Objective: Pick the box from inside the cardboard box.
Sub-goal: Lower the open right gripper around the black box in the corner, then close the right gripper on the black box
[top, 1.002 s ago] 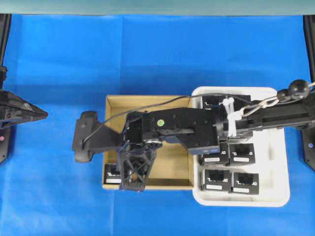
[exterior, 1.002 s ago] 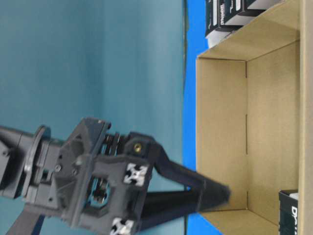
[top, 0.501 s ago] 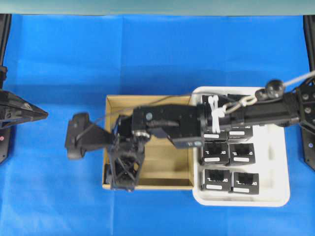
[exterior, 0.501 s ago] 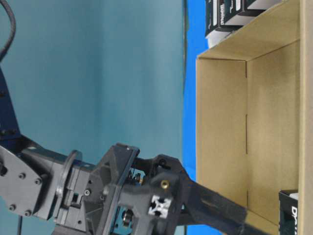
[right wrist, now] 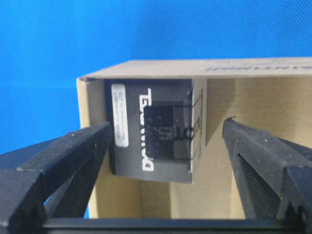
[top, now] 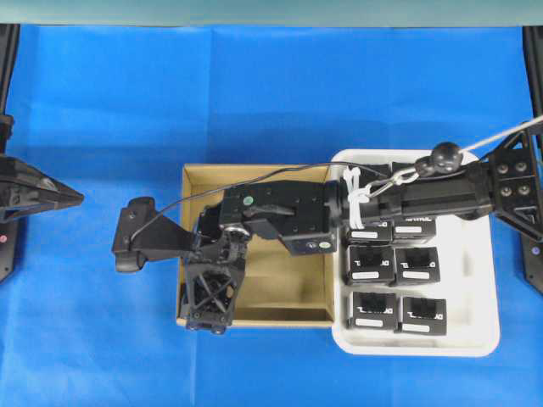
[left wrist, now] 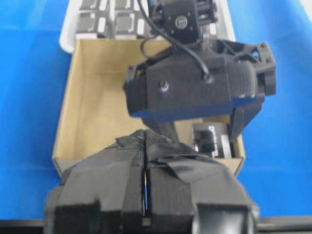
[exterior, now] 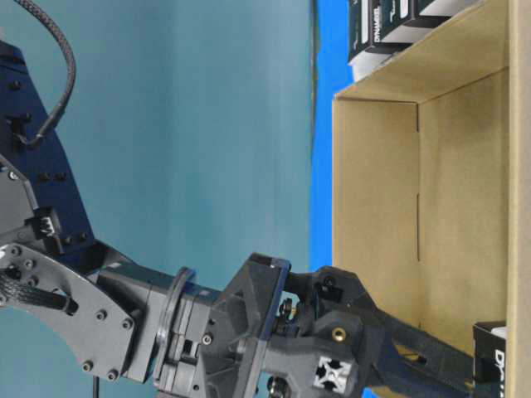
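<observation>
- Blue table (top: 254,93) fills the overhead view, and everything stands on it.
- White tray (top: 484,280) sits right of the carton, touching or just beside it. It holds several black boxes (top: 422,312) in rows; the right arm's forearm crosses over the upper ones.
- Carton (top: 288,280), brown with low walls, lies at the middle. Its floor is bare apart from one corner.
- Right arm (top: 441,193) reaches from the right edge across the tray and into the carton, its wrist bent down toward the carton's near left corner.
- Right gripper (right wrist: 165,146) hangs over that corner with its jaws spread wide, one finger (right wrist: 58,156) on each side of the box and neither touching it. It holds nothing.
- Left gripper (left wrist: 145,190) rests at the far left, well apart from the carton. In its wrist view the taped fingers meet along a thin seam, so it is closed and empty.
- Box (right wrist: 151,129), black with white lettering and a white label strip, lies inside the carton, tucked against the walls of that corner.
</observation>
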You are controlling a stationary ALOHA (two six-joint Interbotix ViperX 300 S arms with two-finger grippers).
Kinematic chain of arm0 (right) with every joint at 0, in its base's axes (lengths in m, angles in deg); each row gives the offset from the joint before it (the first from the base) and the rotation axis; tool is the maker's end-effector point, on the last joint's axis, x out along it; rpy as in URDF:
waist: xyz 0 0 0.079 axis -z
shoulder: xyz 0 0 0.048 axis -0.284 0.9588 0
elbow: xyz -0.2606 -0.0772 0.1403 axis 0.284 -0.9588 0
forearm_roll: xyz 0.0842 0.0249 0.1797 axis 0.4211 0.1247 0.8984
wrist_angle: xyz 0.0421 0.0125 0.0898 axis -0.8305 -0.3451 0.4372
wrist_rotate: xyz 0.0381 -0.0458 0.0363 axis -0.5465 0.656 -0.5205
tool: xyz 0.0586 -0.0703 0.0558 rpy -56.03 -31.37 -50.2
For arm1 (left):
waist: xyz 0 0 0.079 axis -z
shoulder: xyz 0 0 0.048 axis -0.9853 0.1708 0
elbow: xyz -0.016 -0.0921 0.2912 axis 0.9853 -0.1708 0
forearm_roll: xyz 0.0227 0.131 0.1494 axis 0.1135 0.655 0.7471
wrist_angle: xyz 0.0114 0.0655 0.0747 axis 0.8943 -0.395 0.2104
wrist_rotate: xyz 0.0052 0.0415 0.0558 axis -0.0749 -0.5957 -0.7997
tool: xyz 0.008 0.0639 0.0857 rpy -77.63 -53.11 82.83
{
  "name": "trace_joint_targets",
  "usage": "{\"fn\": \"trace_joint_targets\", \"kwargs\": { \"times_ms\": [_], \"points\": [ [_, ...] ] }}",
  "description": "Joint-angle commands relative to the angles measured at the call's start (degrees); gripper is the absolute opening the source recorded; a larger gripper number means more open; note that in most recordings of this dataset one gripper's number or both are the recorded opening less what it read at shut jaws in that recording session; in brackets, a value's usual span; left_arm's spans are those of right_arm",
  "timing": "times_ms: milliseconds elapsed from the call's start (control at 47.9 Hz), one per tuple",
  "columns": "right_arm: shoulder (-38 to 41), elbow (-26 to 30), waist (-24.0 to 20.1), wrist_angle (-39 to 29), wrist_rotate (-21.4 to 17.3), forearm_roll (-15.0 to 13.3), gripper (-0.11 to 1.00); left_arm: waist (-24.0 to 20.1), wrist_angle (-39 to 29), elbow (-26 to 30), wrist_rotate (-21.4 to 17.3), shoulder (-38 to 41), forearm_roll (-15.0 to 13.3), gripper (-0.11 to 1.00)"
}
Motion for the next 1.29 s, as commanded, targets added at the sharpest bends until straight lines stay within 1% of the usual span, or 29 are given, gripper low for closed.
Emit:
{"fn": "trace_joint_targets", "kwargs": {
  "times_ms": [0,376,605,710,919,1106,1273],
  "points": [
    [0.4,0.3,-0.1,0.8,0.2,0.5,0.99,-0.1,0.3,1.5,0.1,0.7,0.1,-0.06],
    [2.3,-0.1,-0.1,0.7,0.8,0.5,0.99,-0.1,0.2,1.4,0.1,0.7,0.1,-0.06],
    [2.1,-0.2,1.6,0.5,0.7,-0.3,0.98,-0.1,0.3,1.5,0.2,0.7,0.1,-0.06],
    [2.1,0.2,2.5,0.2,1.1,-0.4,0.98,-0.1,0.3,1.5,0.3,0.6,0.1,-0.06],
    [2.0,0.3,3.3,-1.1,2.5,-1.8,0.98,0.0,0.3,1.5,0.3,0.7,0.2,-0.06],
    [1.9,0.2,4.4,-0.9,3.3,-1.8,0.98,-0.1,0.3,1.4,0.3,0.9,0.1,-0.06],
    [1.8,0.4,4.8,-1.1,3.4,-1.8,0.98,-0.1,0.3,1.4,1.1,1.0,0.1,-0.06]
  ]
}}
